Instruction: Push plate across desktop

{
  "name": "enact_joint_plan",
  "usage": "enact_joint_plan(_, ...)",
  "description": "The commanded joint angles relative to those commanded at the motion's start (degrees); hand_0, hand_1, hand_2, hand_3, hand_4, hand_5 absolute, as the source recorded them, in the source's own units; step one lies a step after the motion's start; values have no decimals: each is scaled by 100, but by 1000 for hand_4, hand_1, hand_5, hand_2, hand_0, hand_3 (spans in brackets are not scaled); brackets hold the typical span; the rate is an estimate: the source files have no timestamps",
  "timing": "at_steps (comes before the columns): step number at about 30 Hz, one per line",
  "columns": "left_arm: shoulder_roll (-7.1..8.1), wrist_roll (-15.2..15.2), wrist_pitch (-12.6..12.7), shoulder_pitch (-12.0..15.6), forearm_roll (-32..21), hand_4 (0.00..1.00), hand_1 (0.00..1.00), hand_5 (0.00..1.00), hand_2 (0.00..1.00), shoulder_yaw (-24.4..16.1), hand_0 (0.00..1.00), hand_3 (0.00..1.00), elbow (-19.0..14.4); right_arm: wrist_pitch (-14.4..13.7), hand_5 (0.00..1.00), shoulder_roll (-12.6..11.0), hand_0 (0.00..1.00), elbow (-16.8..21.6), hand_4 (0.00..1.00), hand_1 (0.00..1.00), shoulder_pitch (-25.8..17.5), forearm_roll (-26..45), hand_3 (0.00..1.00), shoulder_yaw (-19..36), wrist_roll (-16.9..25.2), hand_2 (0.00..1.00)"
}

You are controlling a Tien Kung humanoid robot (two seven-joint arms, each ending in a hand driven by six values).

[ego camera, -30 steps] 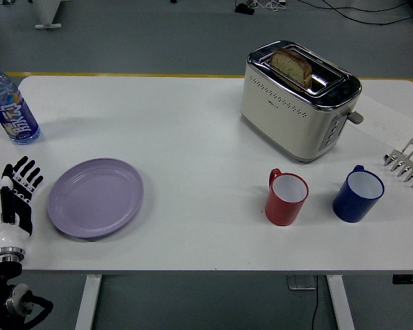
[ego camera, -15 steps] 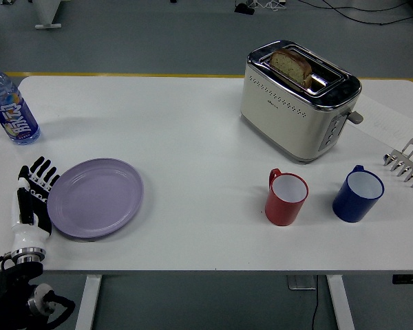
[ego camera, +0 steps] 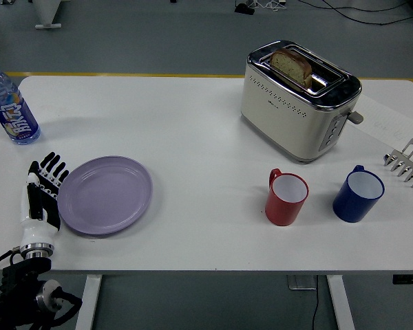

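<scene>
Since a second ago your left hand (ego camera: 44, 194) has slid rightward across the white table (ego camera: 193, 130), and the lavender plate (ego camera: 104, 194) has gone with it, now sitting a little further toward the table's middle than it did. You have the hand flat and unclenched, fingers extended and close together, gripping nothing; its inner edge presses against the plate's left rim. Your right hand is out of view.

Working outward from the hand: the plate lies just to its right, touching it. Beyond the fingertips, well apart, stands a water bottle (ego camera: 12, 104) with a blue cap. Far to the right of the hand, past an open stretch of table, sit a red mug (ego camera: 286, 198) and then a blue mug (ego camera: 358, 195). Further out again stands a cream toaster (ego camera: 299, 100) with a slice of bread in its slot, and a metal rack (ego camera: 407, 163) shows at the right edge.

Watch the contact point. You are pushing on a curved, shallow rim, so if the hand drifts off the plate's centre line, the plate may spin or slip away toward the near edge rather than travel straight. Pressing too low could let the fingers ride under or over the rim. If you carry the push a long way, I judge the red mug to be the first thing in the path.
</scene>
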Motion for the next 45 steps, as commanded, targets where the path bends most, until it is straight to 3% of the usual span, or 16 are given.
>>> enact_joint_plan(11, 0, -40, 24, 4, -378, 492, 825, 998, 830, 790, 793, 746, -113, 14, 547, -13, 640, -4, 488, 601, -2, -14, 767, -24, 12, 665)
enact_joint_plan(45, 0, -86, 66, -16, -1026, 473, 824, 998, 829, 2513, 791, 737, -626, 22, 552, -21, 640, 3, 490, 601, -7, -45, 767, -22, 2, 665)
